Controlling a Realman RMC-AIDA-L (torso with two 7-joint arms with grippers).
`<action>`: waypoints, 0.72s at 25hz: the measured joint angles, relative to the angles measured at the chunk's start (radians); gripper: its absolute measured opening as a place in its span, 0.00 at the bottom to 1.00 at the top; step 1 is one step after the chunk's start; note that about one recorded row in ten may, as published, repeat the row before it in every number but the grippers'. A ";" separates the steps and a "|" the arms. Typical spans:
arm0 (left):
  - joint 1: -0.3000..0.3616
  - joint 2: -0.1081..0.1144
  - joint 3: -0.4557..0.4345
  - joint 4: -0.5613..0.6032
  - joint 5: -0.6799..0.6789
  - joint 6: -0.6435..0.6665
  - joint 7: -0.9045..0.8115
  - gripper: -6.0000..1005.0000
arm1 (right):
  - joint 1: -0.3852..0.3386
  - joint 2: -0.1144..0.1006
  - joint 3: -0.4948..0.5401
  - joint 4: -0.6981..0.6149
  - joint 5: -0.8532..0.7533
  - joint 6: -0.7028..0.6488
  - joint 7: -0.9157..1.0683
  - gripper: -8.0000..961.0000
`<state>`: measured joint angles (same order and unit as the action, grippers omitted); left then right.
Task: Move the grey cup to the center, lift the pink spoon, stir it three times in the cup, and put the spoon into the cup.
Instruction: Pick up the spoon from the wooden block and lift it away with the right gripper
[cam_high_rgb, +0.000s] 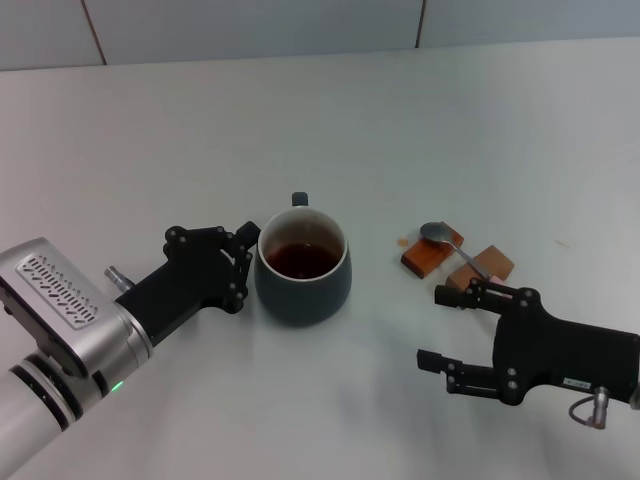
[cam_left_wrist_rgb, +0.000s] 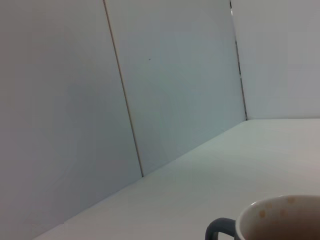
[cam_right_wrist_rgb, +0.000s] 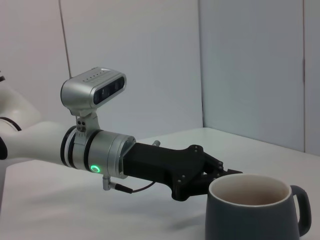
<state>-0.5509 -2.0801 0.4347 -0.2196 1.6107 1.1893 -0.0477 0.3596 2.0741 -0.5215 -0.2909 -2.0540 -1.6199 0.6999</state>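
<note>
On the white table (cam_high_rgb: 330, 120), left side, the left gripper (cam_high_rgb: 243, 263) lies low at the end of its silver-and-black arm, its black fingers (cam_high_rgb: 240, 236) set against the left wall of the grey cup (cam_high_rgb: 303, 281). Whether those fingers press the cup or only flank it cannot be told; in the right wrist view the left gripper (cam_right_wrist_rgb: 216, 172) is partly hidden behind the cup (cam_right_wrist_rgb: 254, 210).

Centre: the grey cup stands upright, white inside, with dark reddish-brown liquid (cam_high_rgb: 301, 259) in it. Its loop handle (cam_high_rgb: 300, 199) points away from the robot. The left wrist view catches only the cup's rim (cam_left_wrist_rgb: 280, 217) and handle against the wall panels.

Right of the cup, well apart from it: brown wooden blocks (cam_high_rgb: 455, 262) lie together. The pink spoon (cam_high_rgb: 455, 249) rests across them, silver bowl toward the far side, pale pink handle running toward the robot.

Far right, nearer the robot: the right gripper (cam_high_rgb: 442, 328) hovers just short of the blocks, fingers spread wide apart, holding nothing. One fingertip (cam_high_rgb: 446, 295) sits near the spoon's handle end.
</note>
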 joint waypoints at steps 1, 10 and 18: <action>0.000 0.000 0.000 -0.001 0.000 0.000 0.000 0.02 | 0.001 0.000 0.000 0.000 0.000 0.000 0.000 0.81; 0.070 0.013 -0.109 0.132 0.000 0.101 -0.241 0.02 | 0.004 0.001 0.001 0.001 0.000 0.004 0.000 0.81; 0.204 0.021 0.015 0.388 0.000 0.411 -0.634 0.02 | 0.000 0.001 0.033 0.000 0.000 0.007 0.000 0.81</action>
<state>-0.3472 -2.0596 0.4499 0.1681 1.6110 1.6000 -0.6820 0.3599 2.0748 -0.4888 -0.2911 -2.0540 -1.6126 0.7000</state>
